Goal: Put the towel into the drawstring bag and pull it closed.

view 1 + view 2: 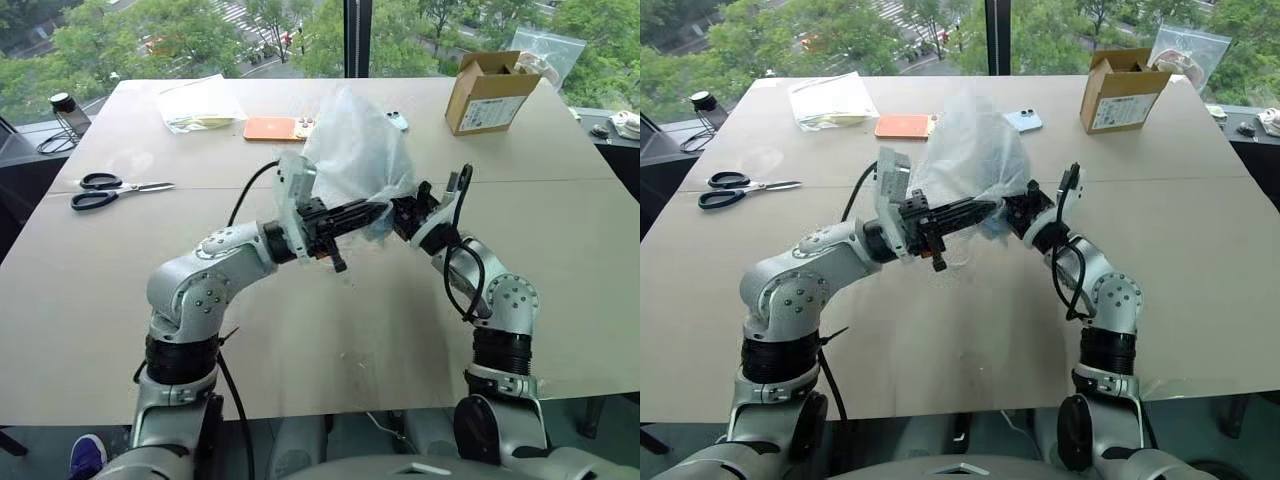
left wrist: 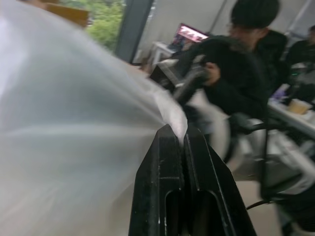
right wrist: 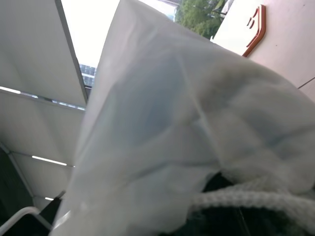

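I hold the drawstring bag (image 1: 355, 150), a thin white see-through pouch, up over the middle of the table between both grippers. My left gripper (image 1: 385, 208) points right and is shut on the bag's gathered edge (image 2: 174, 129). My right gripper (image 1: 402, 214) meets it from the right, shut on the bag's white cord (image 3: 246, 199). The bag billows up and away from the two grippers. A faint bluish shade low inside the bag (image 1: 992, 228) looks like the towel, though I cannot make out its shape.
Scissors (image 1: 115, 190) lie at the left. An orange phone (image 1: 275, 128) and a light-blue phone (image 1: 1023, 121) lie behind the bag. A cardboard box (image 1: 490, 90) stands at the back right, a clear bag of papers (image 1: 200, 105) at the back left. A person in black (image 2: 246, 73) sits beyond.
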Controlling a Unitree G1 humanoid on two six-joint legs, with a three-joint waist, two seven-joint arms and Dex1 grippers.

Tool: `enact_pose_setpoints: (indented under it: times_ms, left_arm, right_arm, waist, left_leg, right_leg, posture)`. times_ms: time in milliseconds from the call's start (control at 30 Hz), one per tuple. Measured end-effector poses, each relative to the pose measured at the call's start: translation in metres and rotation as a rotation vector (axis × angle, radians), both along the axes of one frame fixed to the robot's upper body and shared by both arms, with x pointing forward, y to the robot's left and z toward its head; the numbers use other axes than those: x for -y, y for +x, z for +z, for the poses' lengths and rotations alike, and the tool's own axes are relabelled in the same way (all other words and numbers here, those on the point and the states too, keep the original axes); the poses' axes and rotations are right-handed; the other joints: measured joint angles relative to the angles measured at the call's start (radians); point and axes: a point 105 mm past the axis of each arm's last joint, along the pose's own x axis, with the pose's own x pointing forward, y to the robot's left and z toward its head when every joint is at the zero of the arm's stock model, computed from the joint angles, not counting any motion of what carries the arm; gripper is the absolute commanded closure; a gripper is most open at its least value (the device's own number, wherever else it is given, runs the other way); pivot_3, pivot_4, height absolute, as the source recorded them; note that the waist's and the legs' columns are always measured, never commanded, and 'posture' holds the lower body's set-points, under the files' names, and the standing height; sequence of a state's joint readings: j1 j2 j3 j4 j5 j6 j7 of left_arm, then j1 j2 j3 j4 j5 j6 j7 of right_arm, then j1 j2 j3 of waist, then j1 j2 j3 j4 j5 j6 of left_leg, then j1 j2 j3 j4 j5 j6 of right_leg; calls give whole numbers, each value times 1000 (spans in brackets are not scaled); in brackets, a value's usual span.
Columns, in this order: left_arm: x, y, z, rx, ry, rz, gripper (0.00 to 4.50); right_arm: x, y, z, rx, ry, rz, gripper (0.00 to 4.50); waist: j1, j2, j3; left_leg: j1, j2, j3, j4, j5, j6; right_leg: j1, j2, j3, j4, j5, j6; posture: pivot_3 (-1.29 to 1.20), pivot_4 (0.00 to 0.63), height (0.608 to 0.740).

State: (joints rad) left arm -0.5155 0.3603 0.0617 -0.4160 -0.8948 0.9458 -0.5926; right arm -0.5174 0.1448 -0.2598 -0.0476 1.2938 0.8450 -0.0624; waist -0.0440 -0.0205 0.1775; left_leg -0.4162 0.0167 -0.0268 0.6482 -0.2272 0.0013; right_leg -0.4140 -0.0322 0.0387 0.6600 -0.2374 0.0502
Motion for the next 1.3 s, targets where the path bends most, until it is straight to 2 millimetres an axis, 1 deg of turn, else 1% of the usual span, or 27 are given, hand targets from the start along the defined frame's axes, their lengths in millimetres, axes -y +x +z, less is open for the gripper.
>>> enact_pose_setpoints:
  times_ms: [67,100,133,167,233,267,300,333,367,433,500,533,600,633,667,733,800,967,1100,1133,1167,1233,1300]
  left_arm:
    - [6,-2,4,-30,-34,-14,4500]
    - [6,-2,4,-49,-44,-5,4500]
    - [5,-2,3,-65,-45,-3,4500]
    - [5,-2,-1,-96,-40,-2,4500]
    - [4,-2,-11,-157,-35,-2,4500]
    - [4,0,-17,-188,-26,0,4500]
    - [3,1,-20,-209,-25,0,4500]
    - [3,1,-22,-223,-23,-3,4500]
    - [3,2,-26,-242,-14,-4,4500]
    - [1,4,-33,-277,11,-3,4500]
    - [-1,2,-33,-275,22,-17,4500]
    - [-10,9,-32,-255,27,31,4500]
    - [-45,32,-33,-240,56,197,4500]
    - [-56,38,-33,-235,59,240,4500]
    - [-58,40,-33,-231,58,247,4500]
    - [-59,43,-34,-230,52,241,4500]
    - [-61,47,-32,-226,47,241,4500]
    - [-58,51,-17,-165,50,224,4500]
    - [-60,56,-13,-149,56,229,4500]
    - [-62,56,-12,-146,61,230,4500]
    - [-62,56,-12,-146,61,230,4500]
    - [-62,57,-12,-142,65,229,4500]
    - [-61,57,-11,-134,71,226,4500]
  right_arm:
    - [-16,1,3,62,-111,-4,4466]
    - [-21,1,6,126,-185,-18,4466]
    - [-22,2,5,184,-264,-38,4466]
    - [-20,4,6,278,-392,-73,4466]
    - [-17,5,2,399,-568,-105,3688]
    - [-18,4,-1,433,-607,-104,3236]
    - [-17,4,-2,450,-626,-102,2989]
    - [-18,3,-4,465,-645,-94,2492]
    - [-17,1,-5,503,-696,-85,2240]
    - [-10,-5,-9,614,-859,-55,1320]
    - [-2,-10,-18,662,-981,-18,1320]
    - [0,-19,-25,681,-1016,42,1320]
    - [0,-42,-41,709,-1054,185,1320]
    - [4,-48,-43,725,-1078,224,1320]
    - [7,-50,-41,743,-1095,234,1320]
    - [8,-58,-31,791,-1101,254,1320]
    - [8,-62,-27,820,-1125,261,1320]
    - [15,-54,-30,784,-1212,194,1320]
    - [29,-51,-39,708,-1288,164,1320]
    - [34,-51,-49,641,-1298,161,1320]
    - [34,-51,-50,640,-1298,161,1320]
    - [34,-51,-57,599,-1294,160,1320]
    - [30,-47,-62,560,-1278,145,1320]
  waist:
    - [-2,0,0]
    - [-1,0,0]
    - [0,0,0]
    - [2,0,0]
    - [4,0,0]
    - [3,0,0]
    - [3,0,0]
    - [3,0,0]
    - [3,0,0]
    - [4,0,0]
    - [5,0,0]
    - [6,0,0]
    - [0,1,0]
    - [1,1,0]
    - [3,1,0]
    - [7,0,0]
    - [11,0,0]
    - [12,0,0]
    - [12,-1,0]
    - [12,-1,0]
    - [12,-1,0]
    - [8,-1,0]
    - [7,-1,0]
  left_leg:
    - [1,0,0,0,0,0]
    - [1,0,1,0,0,0]
    - [0,0,1,0,0,0]
    - [0,0,1,1,0,0]
    - [0,-1,2,1,0,0]
    - [0,-1,1,1,0,0]
    - [0,-1,1,1,0,0]
    - [0,-1,1,1,0,0]
    - [0,-1,1,1,0,0]
    - [0,-1,1,1,0,0]
    - [0,-1,1,1,0,0]
    - [0,-1,1,1,0,0]
    - [1,0,1,0,0,0]
    - [1,0,1,0,0,0]
    - [1,0,1,1,0,0]
    - [0,0,1,1,0,0]
    - [0,-1,1,1,0,0]
    - [0,-1,1,1,0,0]
    - [0,-1,1,1,0,0]
    - [0,-1,1,1,0,0]
    - [0,-1,1,1,0,0]
    - [0,-1,1,1,0,0]
    - [0,-1,1,1,0,0]
  right_leg:
    - [0,1,1,1,0,0]
    - [0,1,1,1,0,0]
    - [0,1,0,0,0,0]
    - [0,1,0,0,0,0]
    - [0,0,0,0,0,0]
    - [0,-1,0,0,0,0]
    - [0,-1,0,0,0,0]
    - [0,0,0,0,0,0]
    - [0,0,0,1,0,0]
    - [0,0,-1,0,0,0]
    - [0,-1,-1,0,0,0]
    - [0,0,-1,0,0,0]
    - [0,2,1,0,0,0]
    - [0,2,1,0,0,0]
    - [0,1,0,0,0,0]
    - [0,1,0,0,0,0]
    - [0,0,-1,-1,0,0]
    - [0,0,-1,0,0,0]
    - [0,0,-1,0,0,0]
    - [0,0,-1,0,0,0]
    - [0,0,-1,0,0,0]
    - [0,0,0,0,0,0]
    - [0,0,0,0,0,0]
  posture:
    - [0,150,740]
    - [0,150,740]
    - [0,150,740]
    - [0,150,740]
    - [0,150,740]
    - [0,150,740]
    - [0,150,740]
    - [0,150,740]
    - [0,150,740]
    - [0,150,740]
    - [0,150,740]
    - [0,150,740]
    - [0,150,740]
    - [0,150,740]
    - [0,150,740]
    - [0,150,740]
    - [0,150,740]
    - [0,150,740]
    - [0,150,740]
    - [0,150,740]
    - [0,150,740]
    - [0,150,740]
    - [0,150,740]
